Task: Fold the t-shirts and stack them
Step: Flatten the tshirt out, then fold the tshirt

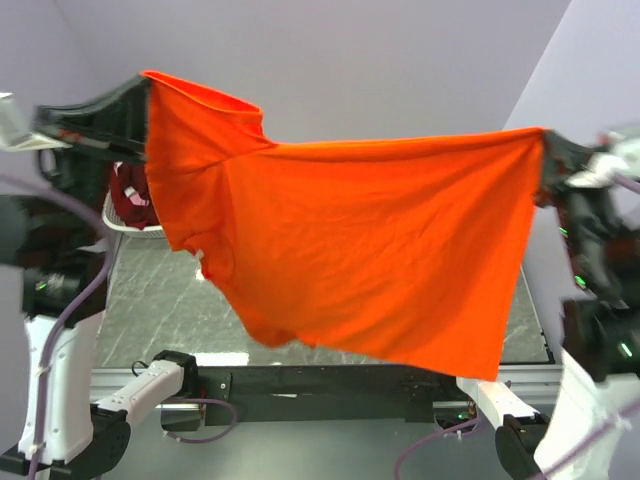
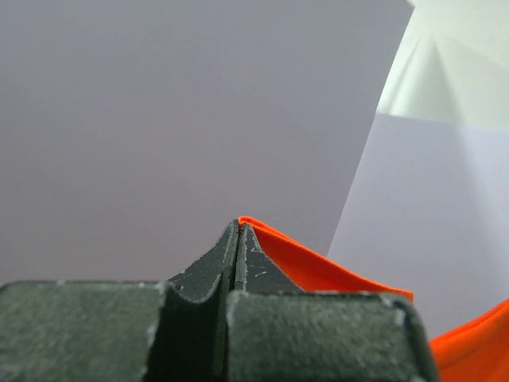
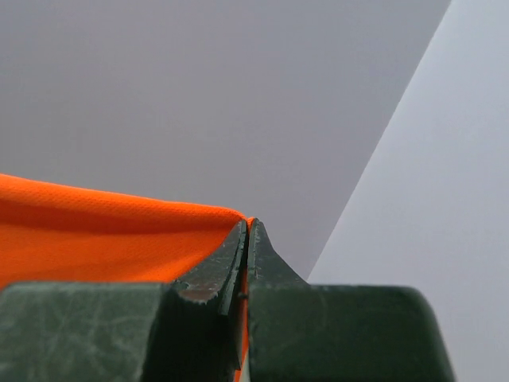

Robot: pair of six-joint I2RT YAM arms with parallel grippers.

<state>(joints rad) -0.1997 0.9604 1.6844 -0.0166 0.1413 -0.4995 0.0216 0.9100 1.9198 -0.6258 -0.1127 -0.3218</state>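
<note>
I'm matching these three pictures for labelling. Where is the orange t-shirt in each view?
Top external: orange t-shirt hangs stretched across the middle, between left gripper and right gripper.
Left wrist: lower right, running from the shut fingertips.
Right wrist: lower left, ending at the shut fingertips.
Shared landmark: the pale lilac wall behind.

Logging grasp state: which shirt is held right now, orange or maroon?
The orange t-shirt, stretched in the air between the left tool and right tool; the maroon t-shirt lies in the white basket, untouched.

Bright orange t-shirt (image 1: pixel 360 250) aloft, spread wide
</note>
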